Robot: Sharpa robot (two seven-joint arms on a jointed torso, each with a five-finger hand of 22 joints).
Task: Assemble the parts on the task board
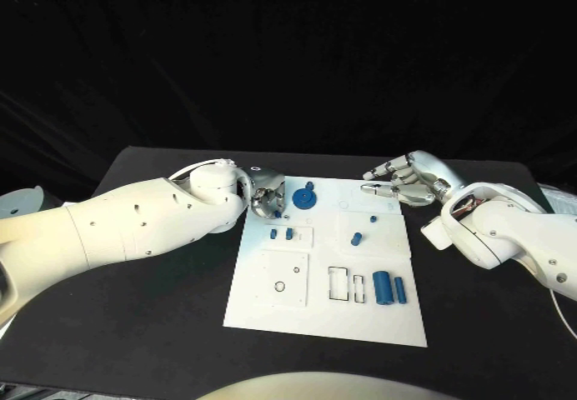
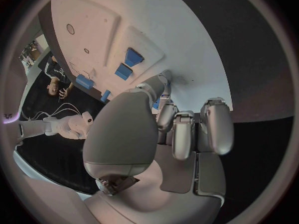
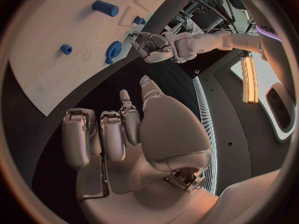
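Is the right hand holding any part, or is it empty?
Empty. The right hand hovers over the corner of the task board, fingers curled loosely with nothing between them.

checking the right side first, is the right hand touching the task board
Apart: in the head view the right hand hovers with its fingers over the task board's far right corner.

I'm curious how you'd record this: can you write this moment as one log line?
left hand: empty, at task board far-left corner | right hand: empty, over board | blue gear: on board

Overhead head view down onto the task board; both wrist views close behind their hands, sharing it.
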